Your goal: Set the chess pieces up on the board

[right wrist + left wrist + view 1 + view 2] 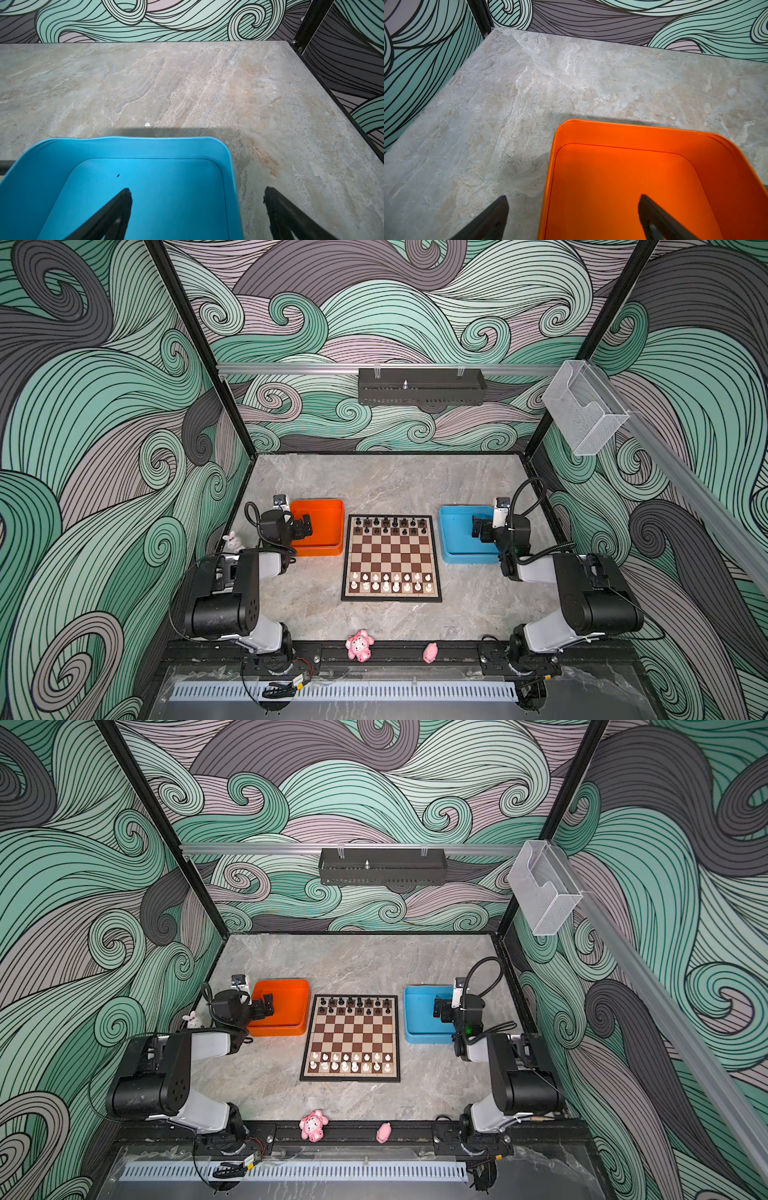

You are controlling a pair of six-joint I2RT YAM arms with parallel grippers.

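The left arm (226, 597) and right arm (594, 597) are black joint housings joined by pale grey links. Black cables (524, 489) loop behind the left gripper (306, 526) and the right gripper (477, 528), both black-fingered.

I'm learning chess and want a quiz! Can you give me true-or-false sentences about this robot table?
1. The black chess pieces stand on the far rows of the board. True.
2. The orange tray is full of chess pieces. False: no pieces show in it.
3. The left fingers are shut. False: they are open and hold nothing.
4. The blue tray sits to the right of the board. True.
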